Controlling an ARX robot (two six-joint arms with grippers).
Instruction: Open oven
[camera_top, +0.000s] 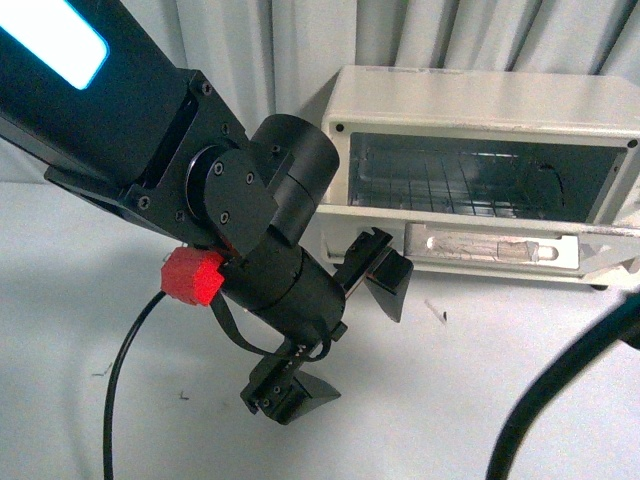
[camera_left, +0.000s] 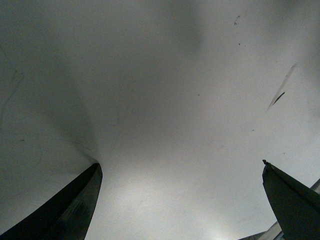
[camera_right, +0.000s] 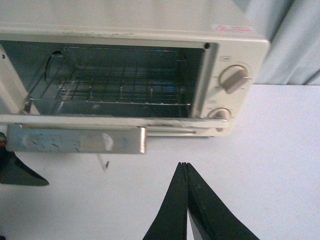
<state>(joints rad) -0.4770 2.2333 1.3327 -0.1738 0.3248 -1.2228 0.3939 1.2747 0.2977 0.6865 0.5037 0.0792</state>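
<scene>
oven (camera_top: 480, 170) sits at far right of the white counter (camera_top: 450, 400), in front of a grey curtain (camera_top: 250, 40). door is open, dropped flat toward the near side, and its bar handle (camera_top: 495, 247) is at the near edge. wire rack (camera_right: 120, 90) is visible inside the open cavity. two knobs (camera_right: 232, 79) are on the panel at the oven's right end. left claw (camera_top: 345, 340) is wide open and holds nothing. one finger (camera_top: 390, 285) is up near the left end of the dropped door, apart from it as far as the right wrist view shows; the other is lower and nearer. the left wrist view confirms this: the two tips are spread far apart with only bare counter between them. left arm fills the near left of the front view, with a red cap (camera_top: 192, 275) on its wrist joint. right claw (camera_right: 184, 172) is fully closed, tips pressed together, gripping nothing. it hangs over the counter on the near side of the door, right of the handle and apart from it. a dark blurred shape at near right in the front view; cannot tell what it is.
</scene>
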